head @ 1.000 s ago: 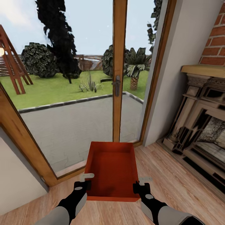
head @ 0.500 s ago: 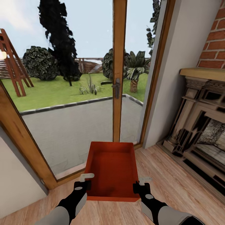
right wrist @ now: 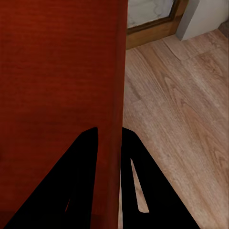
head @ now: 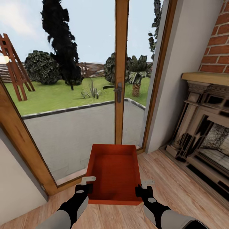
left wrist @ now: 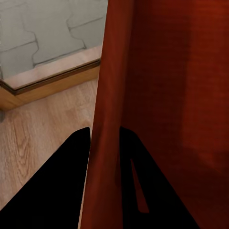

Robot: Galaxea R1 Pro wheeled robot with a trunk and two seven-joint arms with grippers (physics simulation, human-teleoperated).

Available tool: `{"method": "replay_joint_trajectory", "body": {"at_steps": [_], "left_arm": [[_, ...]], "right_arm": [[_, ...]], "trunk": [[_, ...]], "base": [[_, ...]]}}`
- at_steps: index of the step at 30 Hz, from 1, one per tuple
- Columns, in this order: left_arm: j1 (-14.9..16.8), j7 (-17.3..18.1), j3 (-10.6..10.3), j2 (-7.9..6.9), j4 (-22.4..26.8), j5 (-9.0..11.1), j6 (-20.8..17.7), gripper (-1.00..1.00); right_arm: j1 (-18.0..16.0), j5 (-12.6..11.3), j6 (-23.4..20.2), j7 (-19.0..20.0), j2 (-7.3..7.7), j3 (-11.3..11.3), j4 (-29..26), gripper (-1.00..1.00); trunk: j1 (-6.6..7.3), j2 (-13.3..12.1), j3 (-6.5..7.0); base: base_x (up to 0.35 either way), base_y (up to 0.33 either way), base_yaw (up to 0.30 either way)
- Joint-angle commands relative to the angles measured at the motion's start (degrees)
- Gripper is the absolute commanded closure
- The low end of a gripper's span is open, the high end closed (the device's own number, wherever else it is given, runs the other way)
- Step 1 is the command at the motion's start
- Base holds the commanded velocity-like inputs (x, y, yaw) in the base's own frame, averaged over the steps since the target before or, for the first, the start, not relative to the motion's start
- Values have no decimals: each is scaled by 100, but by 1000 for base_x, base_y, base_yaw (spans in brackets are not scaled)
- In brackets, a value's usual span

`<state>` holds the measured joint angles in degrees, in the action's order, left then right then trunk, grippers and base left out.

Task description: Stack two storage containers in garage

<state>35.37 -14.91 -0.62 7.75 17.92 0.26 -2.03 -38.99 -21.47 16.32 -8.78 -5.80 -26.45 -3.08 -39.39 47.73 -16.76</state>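
Observation:
An orange-red open-top storage container [head: 115,173] hangs level in front of me above the light wood-plank living room floor [head: 178,181]. My left gripper [head: 86,187] is shut on its left wall near the front corner. In the left wrist view that wall [left wrist: 107,143] runs between the two dark fingers. Shut on the right wall near the front corner is my right gripper [head: 142,189]; the right wrist view shows the wall [right wrist: 110,143] pinched between its fingers. The bin's ribbed inner bottom [right wrist: 57,71] holds nothing. The second container is out of view.
Wood-framed glass garden doors [head: 121,73] stand straight ahead with a handle [head: 119,90], patio and lawn beyond. A stone fireplace [head: 203,133] with a wooden mantel sits at the right under a red brick chimney [head: 218,47]. A white wall [head: 19,187] is at the lower left.
The whole view has shifted: the fireplace and door frame have slid a little left and down in the picture, so the camera has moved. The container and both grippers keep their places in view.

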Motion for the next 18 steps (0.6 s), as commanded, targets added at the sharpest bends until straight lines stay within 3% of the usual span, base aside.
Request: {"method": "replay_joint_trajectory", "body": {"at_steps": [1, 18], "left_arm": [[5, -47, 134, -2, 159, -88, -24, 100], [5, -47, 132, -2, 159, -89, -17, 100]], "right_arm": [[-3, -121, 38, -10, 1, -18, 61, 100], [-3, -121, 38, -10, 1, -18, 61, 100]], "trunk": [[-1, 5, 2], [-1, 5, 161]], "base": [[0, 0, 0], [0, 0, 0]]}}
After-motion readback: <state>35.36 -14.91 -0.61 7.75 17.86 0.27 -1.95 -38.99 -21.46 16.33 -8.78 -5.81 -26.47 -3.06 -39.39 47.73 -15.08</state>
